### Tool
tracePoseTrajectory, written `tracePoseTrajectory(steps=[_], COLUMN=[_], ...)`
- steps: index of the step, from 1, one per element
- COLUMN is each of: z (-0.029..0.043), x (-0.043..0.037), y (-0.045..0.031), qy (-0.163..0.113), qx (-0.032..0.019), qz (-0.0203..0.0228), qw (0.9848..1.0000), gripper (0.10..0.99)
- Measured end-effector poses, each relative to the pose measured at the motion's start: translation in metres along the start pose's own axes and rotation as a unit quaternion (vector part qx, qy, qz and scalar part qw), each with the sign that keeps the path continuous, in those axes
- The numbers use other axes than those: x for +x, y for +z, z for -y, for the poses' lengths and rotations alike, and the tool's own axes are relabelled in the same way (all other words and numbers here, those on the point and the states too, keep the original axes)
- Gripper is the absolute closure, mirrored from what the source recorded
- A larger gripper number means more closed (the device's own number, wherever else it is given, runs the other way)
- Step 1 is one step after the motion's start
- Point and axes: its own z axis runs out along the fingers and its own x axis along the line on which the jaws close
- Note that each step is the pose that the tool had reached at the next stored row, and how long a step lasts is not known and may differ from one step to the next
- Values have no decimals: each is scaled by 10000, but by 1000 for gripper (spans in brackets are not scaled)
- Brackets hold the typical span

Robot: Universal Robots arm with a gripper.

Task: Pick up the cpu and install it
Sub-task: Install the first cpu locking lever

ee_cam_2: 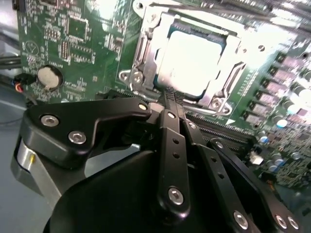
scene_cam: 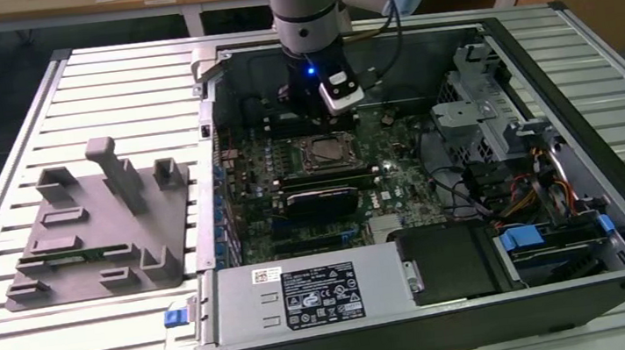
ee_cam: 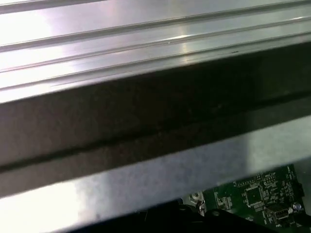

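Cpu (ee_cam_2: 194,60) sits flat in the motherboard socket (ee_cam_2: 146,53); gripper (ee_cam_2: 170,99) just beside it, fingers closed together, empty. Likely light, rigid, slick-topped, fragile underneath: hold by edges.

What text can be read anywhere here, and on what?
None legible.
Black label on the power supply: print too small.
White sticker beside it: too small.
Circuit board markings in the second wrist view: blurred.
cpu top: washed out by glare.
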Motion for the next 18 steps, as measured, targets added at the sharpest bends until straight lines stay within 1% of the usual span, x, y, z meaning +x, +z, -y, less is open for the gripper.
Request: tracePoseTrajectory(steps=[2,4,8,11,13,14,17,18], z=[3,10,36,75,104,118,144,146], x=[-3,-6,-20,-34,-47,-55,-77,-79], y=[3,4,9,12,15,18,26,26], qy=[-11,-20,-33,-41,-46,-47,-48,-48], qx=[87,165,296,379,427,444,472,476], qz=[-6,-21,-79,-129,-167,-193,-299,-316], qw=[10000,9999,9995,9992,9989,9988,9984,9984], gripper=[980,980,980,980,980,980,980,980])
